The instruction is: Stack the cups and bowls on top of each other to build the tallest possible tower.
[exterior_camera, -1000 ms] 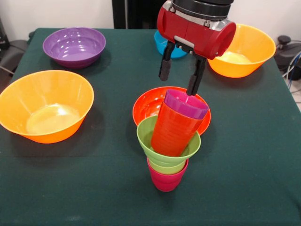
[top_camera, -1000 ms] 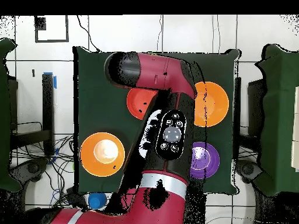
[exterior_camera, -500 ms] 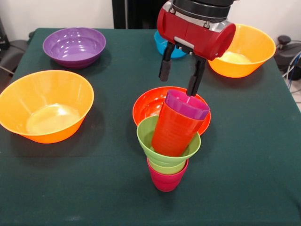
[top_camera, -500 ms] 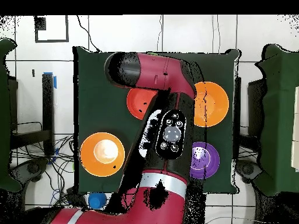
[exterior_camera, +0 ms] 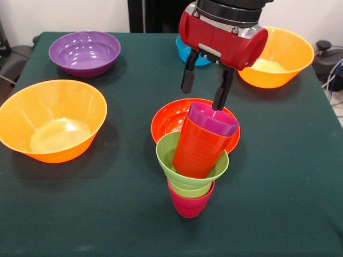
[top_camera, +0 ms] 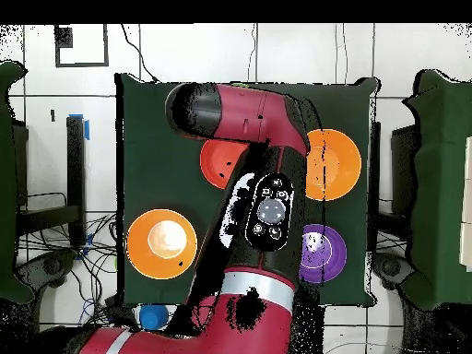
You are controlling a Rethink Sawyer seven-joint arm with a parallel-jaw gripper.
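Five-piece tower leaning, purple cup on top, hand spread just above, no readable writing.

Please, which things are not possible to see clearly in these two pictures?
- Overhead view: the multicoloured plastic tower is hidden under the red and black arm.
- Front view: the small blue plastic bowl is mostly behind the open gripper.
- Front view: the red-orange plastic bowl is partly covered by the tower.

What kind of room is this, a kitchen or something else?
Probably a robotics lab, not a kitchen: a red robot arm works over a green-covered table of plastic bowls, with cables lying on the tiled floor beside it.
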